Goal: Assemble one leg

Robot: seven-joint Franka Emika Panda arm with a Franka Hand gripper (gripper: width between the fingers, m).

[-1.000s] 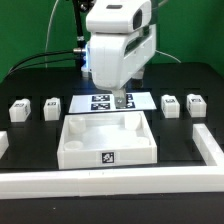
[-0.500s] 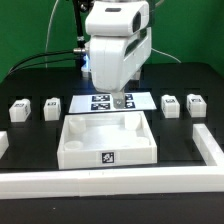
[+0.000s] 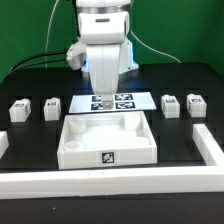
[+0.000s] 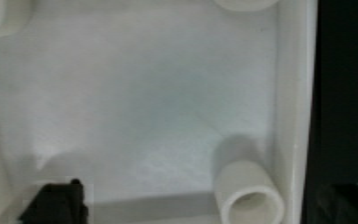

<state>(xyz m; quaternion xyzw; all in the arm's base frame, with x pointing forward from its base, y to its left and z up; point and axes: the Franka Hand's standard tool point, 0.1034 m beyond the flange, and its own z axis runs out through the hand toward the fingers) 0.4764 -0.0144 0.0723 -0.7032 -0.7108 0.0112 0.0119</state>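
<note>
Four legs (image 3: 50,107) were stood near the tray (image 3: 70,150), well apart from it. Two were placed past its far corner on the exterior view's left, and two past its far corner on the exterior view's right. The gripper (image 3: 103,99) was held over the tray. Its fingers (image 4: 55,200) were spread apart, and nothing was gripped.
</note>
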